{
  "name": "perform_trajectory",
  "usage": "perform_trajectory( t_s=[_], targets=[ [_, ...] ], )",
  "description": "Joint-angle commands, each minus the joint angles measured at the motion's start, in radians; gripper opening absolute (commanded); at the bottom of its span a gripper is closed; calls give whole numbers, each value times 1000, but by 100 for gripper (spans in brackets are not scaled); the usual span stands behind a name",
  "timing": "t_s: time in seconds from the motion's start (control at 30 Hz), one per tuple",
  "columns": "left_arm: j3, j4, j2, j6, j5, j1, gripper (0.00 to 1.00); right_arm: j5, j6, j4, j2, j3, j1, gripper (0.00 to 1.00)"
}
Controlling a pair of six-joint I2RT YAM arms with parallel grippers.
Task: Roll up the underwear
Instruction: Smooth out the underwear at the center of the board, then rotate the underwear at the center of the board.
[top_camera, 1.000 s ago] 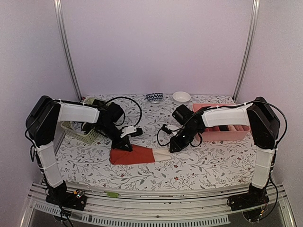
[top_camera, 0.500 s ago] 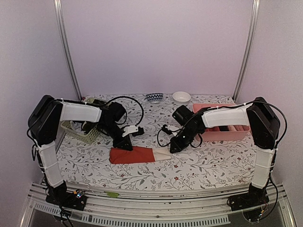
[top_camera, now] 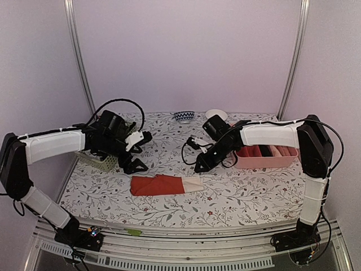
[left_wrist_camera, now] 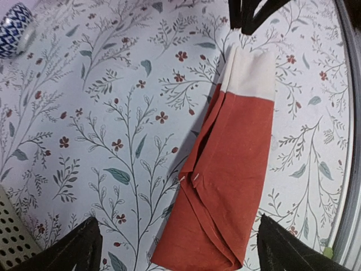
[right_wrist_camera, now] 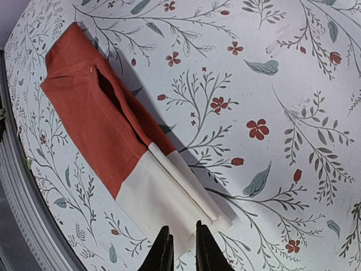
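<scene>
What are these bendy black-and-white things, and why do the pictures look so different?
Those are two robot arms, each ending in a two-finger claw. One picture looks down from a camera above and behind them; the other two come from cameras on each wrist. On the flowery table lies folded red-orange underwear with a cream end. The left claw is wide open, the right claw nearly closed by the cream end. Neither holds anything. A pink tray and a green basket stand nearby.
</scene>
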Motion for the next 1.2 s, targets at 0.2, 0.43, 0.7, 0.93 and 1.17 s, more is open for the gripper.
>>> perform_trajectory(
  t_s=[0.2, 0.43, 0.7, 0.93, 1.17],
  targets=[
    [-66, -88, -66, -120, 125, 21, 96, -80, -28, 18, 90, 85, 31, 16],
    [-154, -46, -8, -107, -155, -109, 88, -47, -65, -2, 160, 128, 35, 11],
    [-124, -32, 157, -101, -187, -92, 62, -32, -71, -19, 194, 88, 35, 1],
    [-24, -28, 289, 45, -211, -28, 61, -43, 3, 15, 112, -58, 54, 0],
    [265, -60, 510, 286, -206, 27, 76, -163, 187, 101, 63, -119, 198, 3]
  ],
)
